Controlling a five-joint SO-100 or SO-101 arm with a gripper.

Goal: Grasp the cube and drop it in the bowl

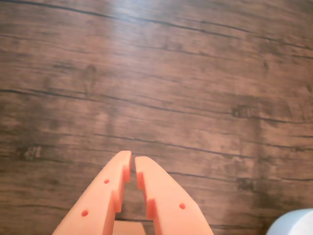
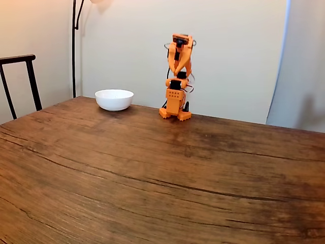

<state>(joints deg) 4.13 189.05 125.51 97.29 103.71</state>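
Observation:
My orange gripper (image 1: 132,157) reaches in from the bottom edge of the wrist view, shut, with only a thin slit between the fingertips and nothing held. It hangs above bare wood. In the fixed view the arm is folded upright at the back of the table, gripper (image 2: 176,71) pointing mostly forward. The white bowl (image 2: 114,99) sits on the table to the left of the arm's base; a sliver of the bowl's rim (image 1: 296,224) shows at the bottom right corner of the wrist view. The cube is out of view.
The dark wooden table (image 2: 152,173) stretches wide in front of the arm. A black chair back (image 2: 20,81) stands at the far left and a lamp pole (image 2: 74,46) behind the table's left corner. A plain wall runs behind the arm.

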